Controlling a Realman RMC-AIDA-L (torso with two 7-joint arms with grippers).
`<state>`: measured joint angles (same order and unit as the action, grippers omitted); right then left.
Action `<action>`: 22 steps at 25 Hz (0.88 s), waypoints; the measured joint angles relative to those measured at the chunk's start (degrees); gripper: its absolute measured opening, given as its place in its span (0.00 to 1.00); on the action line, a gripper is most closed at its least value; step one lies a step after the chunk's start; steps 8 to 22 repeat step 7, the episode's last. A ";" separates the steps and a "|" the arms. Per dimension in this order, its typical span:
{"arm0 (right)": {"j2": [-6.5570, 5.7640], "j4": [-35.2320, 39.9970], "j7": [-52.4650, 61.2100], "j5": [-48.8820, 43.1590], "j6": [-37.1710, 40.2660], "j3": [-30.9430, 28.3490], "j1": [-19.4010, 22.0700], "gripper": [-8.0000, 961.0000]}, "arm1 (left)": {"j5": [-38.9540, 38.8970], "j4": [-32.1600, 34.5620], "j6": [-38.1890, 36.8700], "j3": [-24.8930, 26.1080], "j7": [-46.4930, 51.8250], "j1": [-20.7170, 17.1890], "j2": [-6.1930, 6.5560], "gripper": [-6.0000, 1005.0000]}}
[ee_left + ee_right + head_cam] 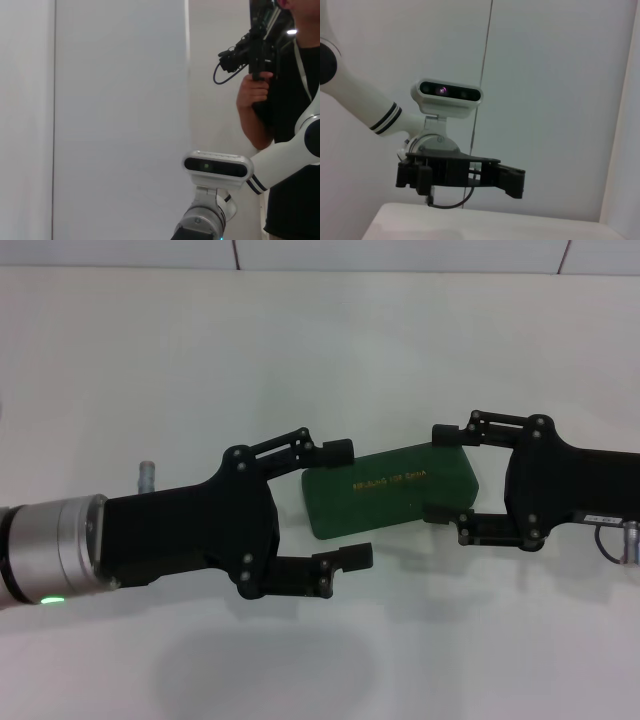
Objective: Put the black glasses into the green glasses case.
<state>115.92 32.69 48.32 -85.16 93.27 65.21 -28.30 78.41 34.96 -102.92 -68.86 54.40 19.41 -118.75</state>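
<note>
The green glasses case (392, 490) is held shut above the white table (300, 350), gold lettering up, between my two grippers. The black glasses are not in view. My left gripper (340, 505) is open, with one finger beside the case's far left corner and the other just in front of its near left corner. My right gripper (443, 474) grips the case's right end, with its fingers (447, 434) at the two long edges. The left gripper also shows in the right wrist view (460, 176).
White wall panels rise behind the table's far edge (400, 268). In the left wrist view a person (285, 100) in black stands behind the robot, holding a black device (252, 47). The right arm's wrist camera (216, 166) shows there too.
</note>
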 joint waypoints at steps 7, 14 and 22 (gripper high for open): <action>0.00 -0.05 -1.12 -0.01 -1.27 0.04 0.46 0.74 | 0.04 -0.40 0.00 0.04 -1.05 -0.48 -0.26 0.89; 0.00 -0.05 -1.12 -0.01 -1.27 0.04 0.46 0.74 | 0.04 -0.40 0.00 0.04 -1.05 -0.48 -0.26 0.89; 0.00 -0.05 -1.12 -0.01 -1.27 0.04 0.46 0.74 | 0.04 -0.40 0.00 0.04 -1.05 -0.48 -0.26 0.89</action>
